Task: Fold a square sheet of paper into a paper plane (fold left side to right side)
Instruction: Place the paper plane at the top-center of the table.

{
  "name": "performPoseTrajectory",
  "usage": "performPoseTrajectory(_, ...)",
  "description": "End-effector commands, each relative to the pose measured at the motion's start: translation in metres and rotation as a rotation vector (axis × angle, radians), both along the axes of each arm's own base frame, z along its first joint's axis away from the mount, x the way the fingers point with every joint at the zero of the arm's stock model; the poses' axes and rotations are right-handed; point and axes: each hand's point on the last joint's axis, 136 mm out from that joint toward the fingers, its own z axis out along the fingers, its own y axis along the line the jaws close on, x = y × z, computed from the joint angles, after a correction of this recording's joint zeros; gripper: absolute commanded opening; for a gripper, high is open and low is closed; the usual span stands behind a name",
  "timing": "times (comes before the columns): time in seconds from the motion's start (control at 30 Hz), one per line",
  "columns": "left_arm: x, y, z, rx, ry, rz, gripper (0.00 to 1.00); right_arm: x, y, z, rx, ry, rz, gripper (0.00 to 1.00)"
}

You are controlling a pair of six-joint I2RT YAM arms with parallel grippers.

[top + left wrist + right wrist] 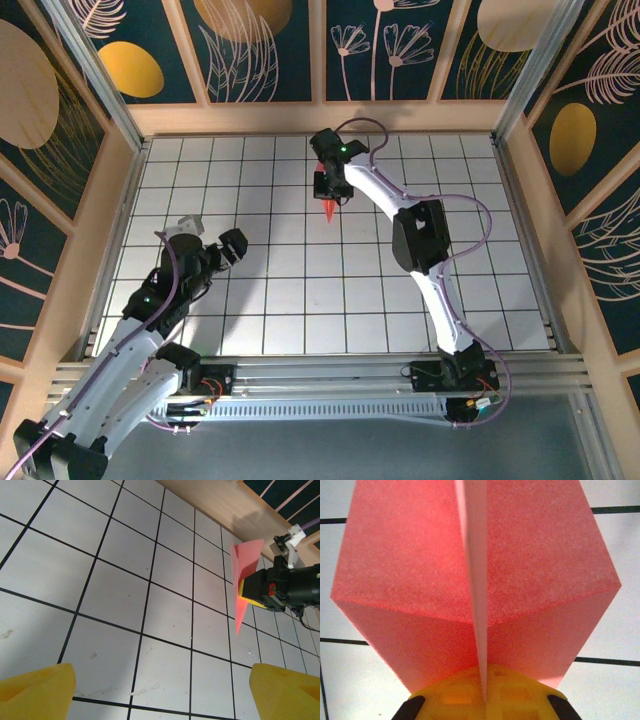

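The salmon-pink sheet of paper is folded into a narrow pointed paper plane. It hangs above the far middle of the tiled table, nose pointing toward the near side. My right gripper is shut on its centre fold. In the right wrist view the wings spread to both sides of the thin keel, which is pinched between the yellow pads. The left wrist view shows the plane edge-on, clamped in the right gripper. My left gripper stands open over the left near tiles, its yellow fingers wide apart with nothing between them.
The white tiled table is fenced by wooden walls at the back and both sides. An aluminium rail carrying both arm bases runs along the near edge. The right arm arches over the table's right middle.
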Motion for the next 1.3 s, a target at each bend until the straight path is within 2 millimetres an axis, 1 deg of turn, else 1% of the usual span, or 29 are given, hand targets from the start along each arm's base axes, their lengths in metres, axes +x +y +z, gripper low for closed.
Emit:
performPoseTrajectory(0.0, -0.003, 0.006, -0.007, 0.025, 0.008, 0.016, 0.90, -0.004, -0.009, -0.014, -0.047, 0.051, 0.008, 0.00)
performPoseTrajectory(0.2, -0.005, 0.006, -0.011, 0.024, 0.018, 0.014, 0.90, -0.007, -0.004, -0.033, -0.031, 0.091, 0.016, 0.00)
performPoseTrajectory(0.73, -0.007, 0.003, -0.020, 0.010, 0.039, 0.002, 0.91, -0.011, -0.001, -0.054, -0.039, 0.125, 0.021, 0.02)
performPoseTrajectory(1.1, -0.007, 0.002, -0.021, 0.003, 0.042, -0.001, 0.91, -0.015, -0.002, -0.060, -0.051, 0.138, 0.016, 0.19)
performPoseTrajectory(1.27, -0.007, 0.002, -0.021, 0.003, 0.042, 0.000, 0.91, -0.016, -0.002, -0.062, -0.049, 0.137, 0.009, 0.24)
